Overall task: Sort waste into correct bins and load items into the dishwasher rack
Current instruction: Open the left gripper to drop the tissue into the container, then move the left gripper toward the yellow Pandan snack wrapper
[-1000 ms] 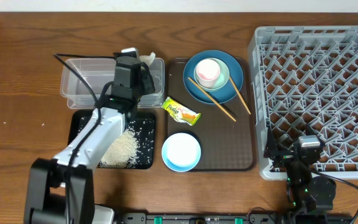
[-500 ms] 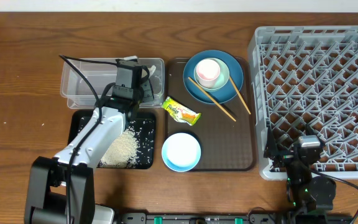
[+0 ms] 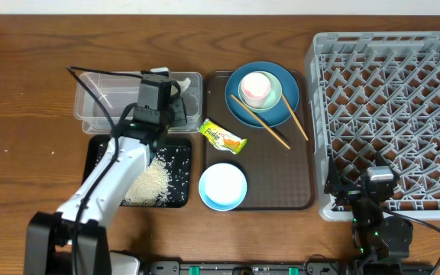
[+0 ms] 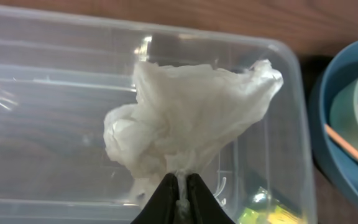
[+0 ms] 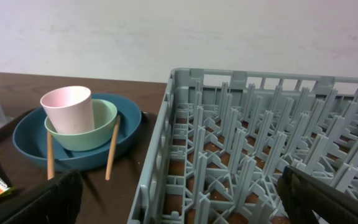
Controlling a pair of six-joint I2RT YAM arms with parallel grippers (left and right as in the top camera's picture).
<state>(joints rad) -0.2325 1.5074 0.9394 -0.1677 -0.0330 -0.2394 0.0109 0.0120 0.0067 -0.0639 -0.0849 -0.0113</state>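
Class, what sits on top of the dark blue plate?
A pale mint bowl sits on the plate, a pink cup inside it; two chopsticks lie across the plate's rim. The plate's centre and the bowl's bottom are covered.

Three views: one high up, two down close.
Your top view looks straight down on the whole table (image 3: 21, 76). Your left wrist view sits very close above the clear tub (image 4: 42, 81). Your right wrist view looks low from the near right, across the rack (image 5: 260, 78). All three show the blue plate (image 5: 27, 140).
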